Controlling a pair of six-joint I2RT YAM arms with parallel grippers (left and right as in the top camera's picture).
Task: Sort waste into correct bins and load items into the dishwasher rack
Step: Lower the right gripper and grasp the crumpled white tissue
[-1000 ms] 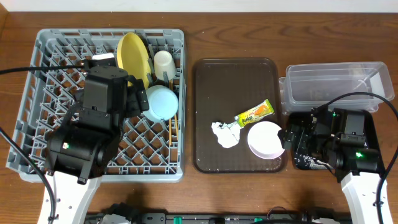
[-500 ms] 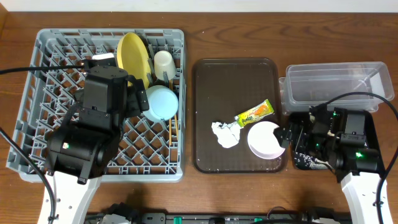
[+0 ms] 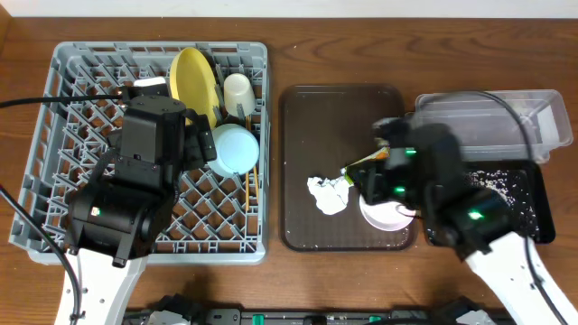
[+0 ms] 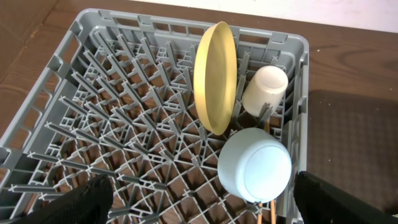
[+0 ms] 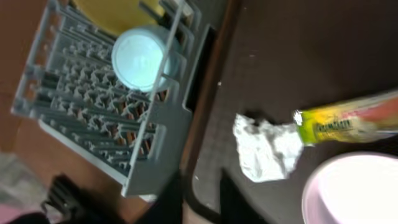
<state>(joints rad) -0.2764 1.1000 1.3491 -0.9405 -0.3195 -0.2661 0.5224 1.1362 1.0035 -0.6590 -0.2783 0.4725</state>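
Observation:
The grey dishwasher rack [image 3: 81,81] [image 4: 93,93] holds a yellow plate [image 3: 194,81] [image 4: 216,74] on edge, a white cup [image 3: 238,93], a light blue bowl [image 3: 237,149] [image 4: 255,165] and wooden chopsticks [image 3: 250,190]. My left gripper [image 3: 200,143] [image 4: 211,205] hangs open above the rack, empty. On the brown tray [image 3: 307,126] lie a crumpled tissue [image 3: 327,194] [image 5: 267,149], a snack wrapper [image 3: 361,165] [image 5: 348,121] and a white bowl [image 3: 379,219] [image 5: 354,193]. My right gripper [image 3: 372,181] [image 5: 202,186] hovers over them, blurred, fingers close together, holding nothing.
A clear tub [image 3: 488,122] stands at the back right. In front of it is a black tray [image 3: 524,190] strewn with whitish crumbs. My right arm crosses from the black tray over the brown tray's right side and hides part of the white bowl.
My right arm has swung left from above the black tray to above the brown tray, and its jaws have closed. The crumbs in the black tray now show. The left arm has not moved.

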